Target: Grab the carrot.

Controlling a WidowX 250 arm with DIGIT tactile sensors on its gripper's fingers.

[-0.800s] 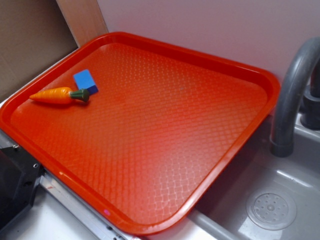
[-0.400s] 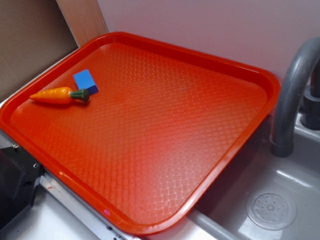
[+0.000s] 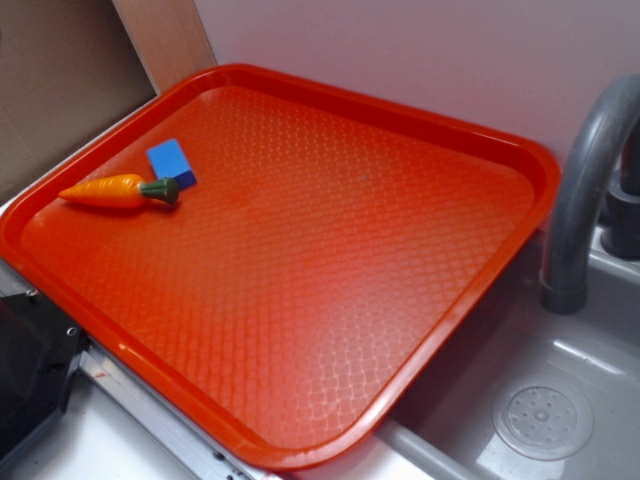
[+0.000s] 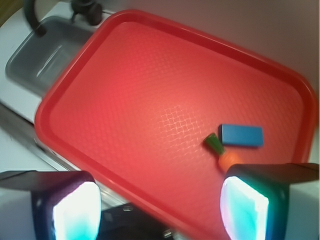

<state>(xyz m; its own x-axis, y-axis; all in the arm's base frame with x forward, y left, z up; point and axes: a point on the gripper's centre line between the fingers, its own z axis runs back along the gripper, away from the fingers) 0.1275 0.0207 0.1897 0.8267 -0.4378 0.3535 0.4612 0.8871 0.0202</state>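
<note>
A: Where is the carrot [image 3: 118, 190]?

B: It lies flat on the red tray [image 3: 330, 300], close to the tray's left corner in the exterior view. Its green cap touches the blue block [image 3: 170, 162], or sits just beside it; I cannot tell which.

A: And in the wrist view?

B: There the carrot [image 4: 223, 152] is partly hidden behind one finger [image 4: 262, 197].

A: What about the gripper [image 4: 160, 205]?

B: It is wide open and holds nothing. It hangs above the tray's near edge, apart from the carrot.

A: What is around the tray?

B: A grey sink [image 3: 560, 400] with a faucet [image 3: 585, 190] is just beside it.
</note>
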